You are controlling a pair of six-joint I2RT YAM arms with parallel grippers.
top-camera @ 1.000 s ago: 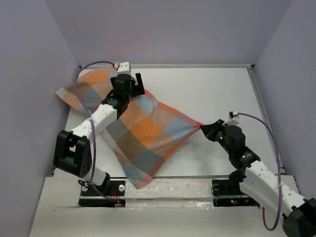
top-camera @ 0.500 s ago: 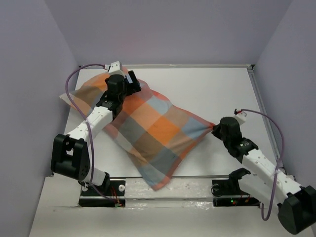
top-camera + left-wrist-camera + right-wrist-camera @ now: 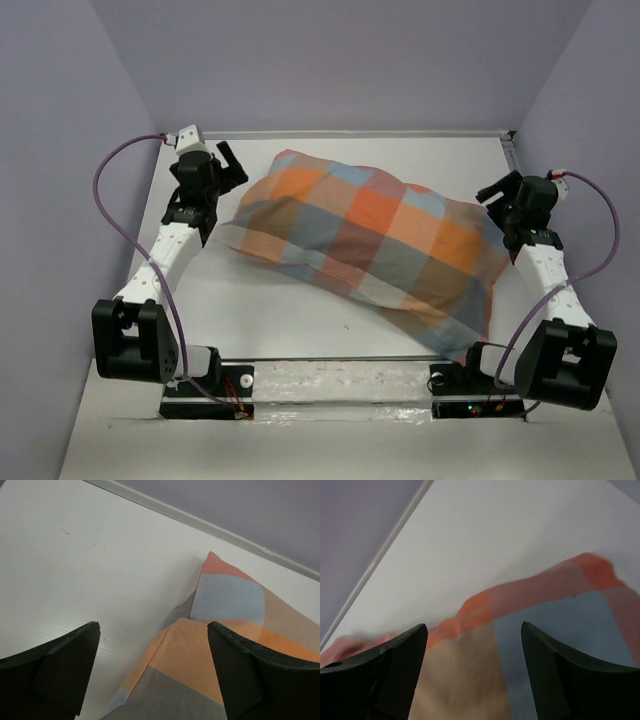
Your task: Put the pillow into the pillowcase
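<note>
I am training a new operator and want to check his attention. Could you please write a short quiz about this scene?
1. True or false: the right gripper is clamped on the pillowcase.
2. The pillowcase looks: A flat and folded; B plump and filled; C rolled into a ball.
3. What does the left gripper hold?
Key: 1 false, its jaws stand open; 2 B; 3 nothing, it is open.

White table [image 3: 400, 165] enclosed by lavender walls [image 3: 340, 60].
</note>
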